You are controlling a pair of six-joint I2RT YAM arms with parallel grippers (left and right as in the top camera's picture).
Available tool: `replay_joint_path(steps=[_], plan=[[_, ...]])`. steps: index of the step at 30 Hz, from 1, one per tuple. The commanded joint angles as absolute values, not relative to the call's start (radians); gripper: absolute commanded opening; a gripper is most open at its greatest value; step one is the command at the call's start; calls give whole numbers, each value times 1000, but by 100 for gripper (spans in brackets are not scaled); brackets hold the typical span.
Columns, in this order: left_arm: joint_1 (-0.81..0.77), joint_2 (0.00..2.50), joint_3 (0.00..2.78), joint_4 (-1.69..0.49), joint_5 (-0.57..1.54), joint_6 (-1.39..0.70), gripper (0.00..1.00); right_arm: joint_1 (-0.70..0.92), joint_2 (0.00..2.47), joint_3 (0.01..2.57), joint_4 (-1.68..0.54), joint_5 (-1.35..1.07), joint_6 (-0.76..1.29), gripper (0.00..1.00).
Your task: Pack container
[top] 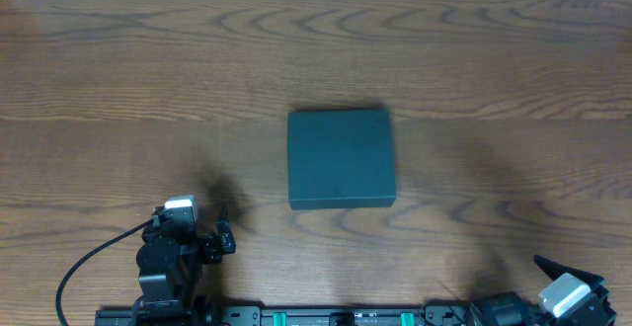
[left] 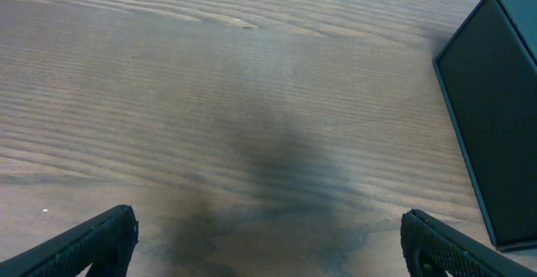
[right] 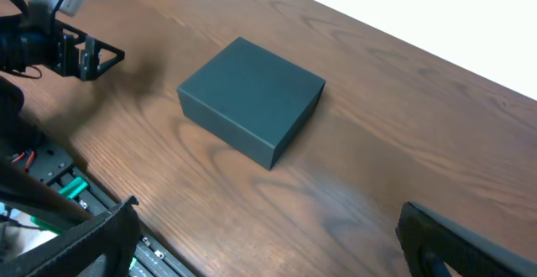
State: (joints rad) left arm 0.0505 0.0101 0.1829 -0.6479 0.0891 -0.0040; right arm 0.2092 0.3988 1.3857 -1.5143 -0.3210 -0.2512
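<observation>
Left hand (left: 268, 248), jaws spread wide and empty, hovers near the front edge of the bench (top: 118, 69). The container (top: 341, 158) lies closed and flat mid-bench, ahead and to its right, nearly square with no marked long axis. Right hand (right: 268, 243), likewise wide open and empty, is farther off, so the left arm seems nearer.

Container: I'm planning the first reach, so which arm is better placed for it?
Left, probably: the left gripper, open, is nearer the container; the right gripper, also open, sits farther off.
</observation>
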Motion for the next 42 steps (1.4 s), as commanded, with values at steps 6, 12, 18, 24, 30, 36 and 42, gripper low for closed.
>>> replay_joint_path(steps=[6, 12, 18, 24, 30, 36, 42], plan=[[48, 4, 179, -649, 73, -17, 99, 215, 397, 1386, -1516, -321, -255, 99], [48, 4, 179, -649, 73, -17, 99, 215, 397, 1386, -1516, -321, -255, 99], [48, 4, 179, -649, 73, -17, 99, 201, 395, 1386, -1501, -305, -267, 99], [48, 4, 179, -649, 74, -17, 99, 157, 316, 1258, -1335, -202, -267, 99], [48, 4, 179, -649, 74, -17, 99, 128, 133, 894, -1108, -191, -266, 99], [48, 4, 179, -649, 73, -17, 99, 96, 45, 599, -939, -216, -266, 99], [48, 4, 179, -649, 73, -17, 98, 92, 15, 430, -870, -252, -266, 99]])
